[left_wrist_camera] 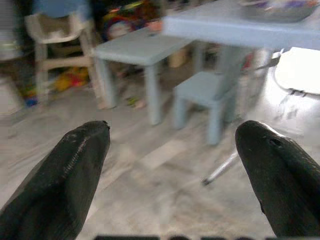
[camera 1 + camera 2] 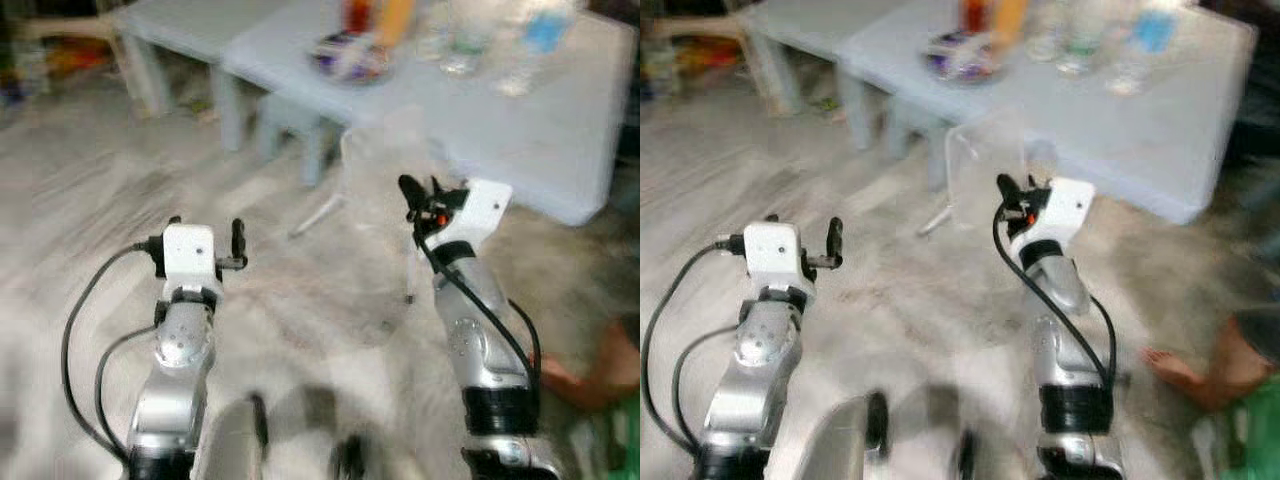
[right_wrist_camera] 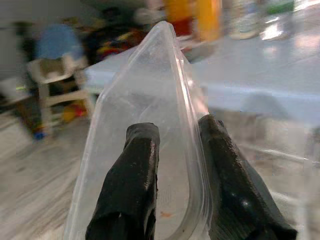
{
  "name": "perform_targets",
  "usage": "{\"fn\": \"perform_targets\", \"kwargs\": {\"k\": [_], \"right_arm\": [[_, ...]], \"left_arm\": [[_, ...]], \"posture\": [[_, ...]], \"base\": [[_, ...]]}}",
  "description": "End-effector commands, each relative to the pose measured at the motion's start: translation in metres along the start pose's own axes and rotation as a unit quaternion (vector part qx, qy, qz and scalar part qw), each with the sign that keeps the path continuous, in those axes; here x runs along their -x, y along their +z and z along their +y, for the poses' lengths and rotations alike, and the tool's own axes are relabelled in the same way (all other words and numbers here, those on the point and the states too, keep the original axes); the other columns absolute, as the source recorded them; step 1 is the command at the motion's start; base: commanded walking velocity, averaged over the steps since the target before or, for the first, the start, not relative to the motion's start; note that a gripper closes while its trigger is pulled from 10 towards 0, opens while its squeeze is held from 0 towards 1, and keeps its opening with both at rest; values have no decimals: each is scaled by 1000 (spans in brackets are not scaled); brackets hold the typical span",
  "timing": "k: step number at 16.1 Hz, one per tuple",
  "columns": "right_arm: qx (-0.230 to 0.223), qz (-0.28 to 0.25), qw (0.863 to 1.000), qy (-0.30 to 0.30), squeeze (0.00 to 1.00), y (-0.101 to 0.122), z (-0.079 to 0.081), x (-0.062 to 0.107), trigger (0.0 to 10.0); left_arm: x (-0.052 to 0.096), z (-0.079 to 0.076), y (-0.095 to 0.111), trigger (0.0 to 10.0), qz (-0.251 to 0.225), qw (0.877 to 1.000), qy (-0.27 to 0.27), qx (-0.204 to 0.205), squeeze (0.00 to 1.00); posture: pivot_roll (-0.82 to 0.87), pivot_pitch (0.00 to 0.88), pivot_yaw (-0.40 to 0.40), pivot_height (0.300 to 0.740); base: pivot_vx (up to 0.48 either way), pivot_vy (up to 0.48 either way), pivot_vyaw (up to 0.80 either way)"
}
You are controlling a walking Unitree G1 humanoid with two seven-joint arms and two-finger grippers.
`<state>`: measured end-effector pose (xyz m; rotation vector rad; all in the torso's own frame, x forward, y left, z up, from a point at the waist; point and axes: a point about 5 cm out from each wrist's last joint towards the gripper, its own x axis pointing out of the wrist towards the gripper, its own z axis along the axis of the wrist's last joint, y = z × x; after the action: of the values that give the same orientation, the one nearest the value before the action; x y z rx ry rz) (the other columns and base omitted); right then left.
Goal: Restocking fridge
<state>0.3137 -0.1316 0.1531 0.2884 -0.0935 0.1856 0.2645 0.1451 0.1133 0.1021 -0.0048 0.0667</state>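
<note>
One clear plastic container (image 3: 145, 120) is pinched between the two fingers of the right gripper (image 3: 177, 150), near the front edge of the blue table (image 2: 520, 130). The left gripper (image 1: 172, 165), further from this table, is spread with nothing in it

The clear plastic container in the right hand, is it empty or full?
Empty, it seems: the clear container, pinched at its rim by the right hand, is see-through, and nothing shows inside.
</note>
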Motion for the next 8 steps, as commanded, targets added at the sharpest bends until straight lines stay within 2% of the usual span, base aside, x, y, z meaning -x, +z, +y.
{"fn": "perform_targets", "kwargs": {"k": [1,5,6,8], "right_arm": [[-5,4,999,33,0,-5,5,5,10000],[-6,24,998,56,0,-22,14,14,10000],[14,22,997,66,0,-22,15,16,10000],[21,18,998,57,0,-22,8,16,10000]], "left_arm": [[0,2,-6,10000,17,1000,5,-1,0],[2,8,-14,10000,32,999,21,-1,0],[-1,14,-12,10000,19,999,31,-13,0],[-1,21,-14,10000,13,999,41,-18,0]], "posture": [[85,104,-46,740],[109,96,-63,740],[115,87,-57,740],[117,73,-48,740]], "base": [[0,0,481],[0,0,664],[0,0,663],[0,0,663]]}}
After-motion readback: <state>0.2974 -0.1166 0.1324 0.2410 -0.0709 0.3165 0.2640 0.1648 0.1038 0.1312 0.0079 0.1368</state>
